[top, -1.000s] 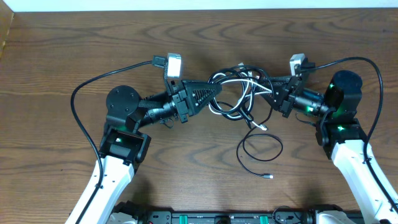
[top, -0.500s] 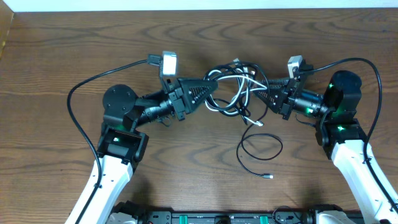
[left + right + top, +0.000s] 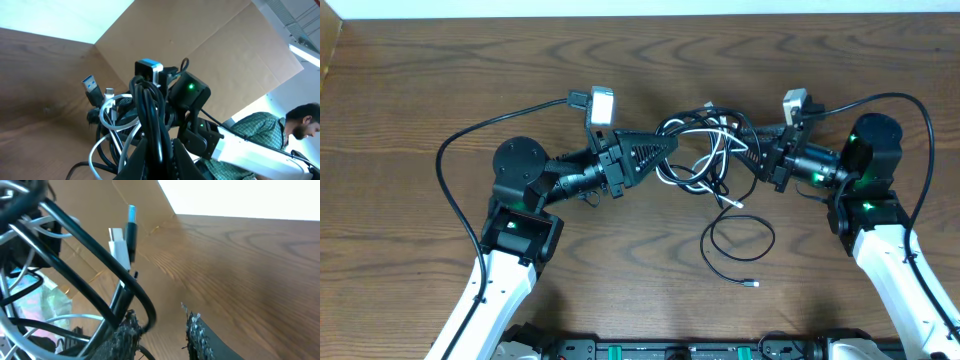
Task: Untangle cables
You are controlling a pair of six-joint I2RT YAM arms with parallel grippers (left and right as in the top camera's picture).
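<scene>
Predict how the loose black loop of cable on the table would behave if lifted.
Probably floppy: the black loop lies in a slack curl, so it would sag. Likely light, being thin. Its plug end might dangle.

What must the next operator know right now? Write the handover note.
Left gripper: shut on black strands of the cables.
Right gripper: jaws part open at the far side of the tangle, one black strand against a finger, no clear grip.
Position: the cables sit knotted between both arms. One black tail loops onto the table.
Done: tangle gripped, nothing separated.
Left: free each cable and lay them apart.
</scene>
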